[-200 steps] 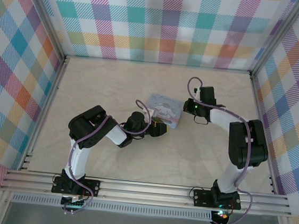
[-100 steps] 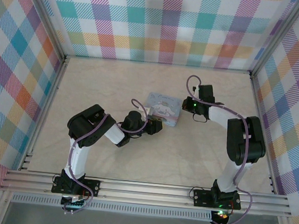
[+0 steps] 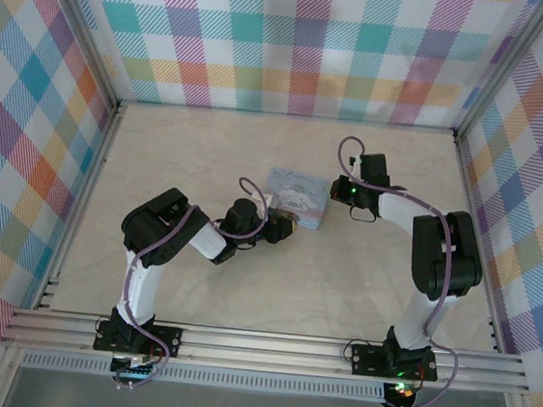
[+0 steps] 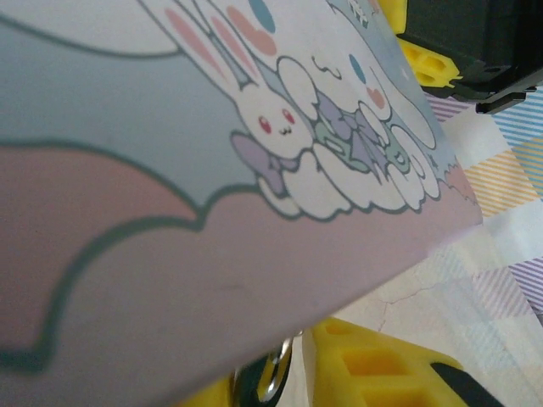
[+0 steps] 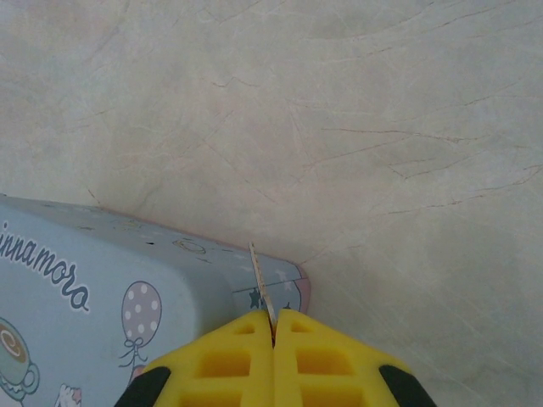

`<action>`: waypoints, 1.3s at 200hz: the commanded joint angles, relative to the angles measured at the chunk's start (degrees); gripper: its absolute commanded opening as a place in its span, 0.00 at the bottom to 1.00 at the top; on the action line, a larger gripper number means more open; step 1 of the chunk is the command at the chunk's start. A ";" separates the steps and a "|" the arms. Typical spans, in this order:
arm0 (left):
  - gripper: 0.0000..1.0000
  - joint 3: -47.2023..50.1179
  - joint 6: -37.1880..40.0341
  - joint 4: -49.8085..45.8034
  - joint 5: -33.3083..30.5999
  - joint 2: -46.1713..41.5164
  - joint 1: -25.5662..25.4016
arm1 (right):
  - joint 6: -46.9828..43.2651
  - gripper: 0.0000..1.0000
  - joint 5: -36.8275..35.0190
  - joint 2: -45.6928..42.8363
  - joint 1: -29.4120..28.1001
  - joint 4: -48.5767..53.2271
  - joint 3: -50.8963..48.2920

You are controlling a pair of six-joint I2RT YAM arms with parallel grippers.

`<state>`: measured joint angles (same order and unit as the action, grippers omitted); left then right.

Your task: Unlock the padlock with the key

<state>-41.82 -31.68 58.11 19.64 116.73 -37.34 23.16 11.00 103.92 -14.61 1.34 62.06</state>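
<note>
Your left fingers sit at the near edge of the tin. A small silvery piece, which I take for the padlock, lies between them under the tin's rim. You cannot tell whether they are clamped on it. The tin lies about mid-desk, a little nearer the far edge. Your right fingers are pressed together on the key, and its thin blade sticks out just beside the tin's right corner, apart from the padlock.

By my reading, the key is in hand and the padlock is perhaps being steadied. What is left is to bring the key round to the padlock, push it in and turn it.

Count: one tin, one padlock, one key, two arms.
</note>
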 commanded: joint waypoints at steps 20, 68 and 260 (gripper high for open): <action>0.24 0.17 2.16 -10.39 -0.49 1.22 0.36 | 0.41 0.00 1.47 0.21 -0.86 -0.55 1.79; 0.37 -0.42 2.18 -12.02 -1.19 1.61 0.34 | 0.45 0.00 2.00 0.91 -1.21 -0.30 2.73; 0.09 -2.08 3.18 -19.67 5.42 1.41 0.87 | -0.04 0.00 3.38 4.14 -1.64 -0.24 5.78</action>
<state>-44.58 -29.76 52.12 22.04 116.40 -36.91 23.33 12.16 105.62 -15.79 0.97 64.60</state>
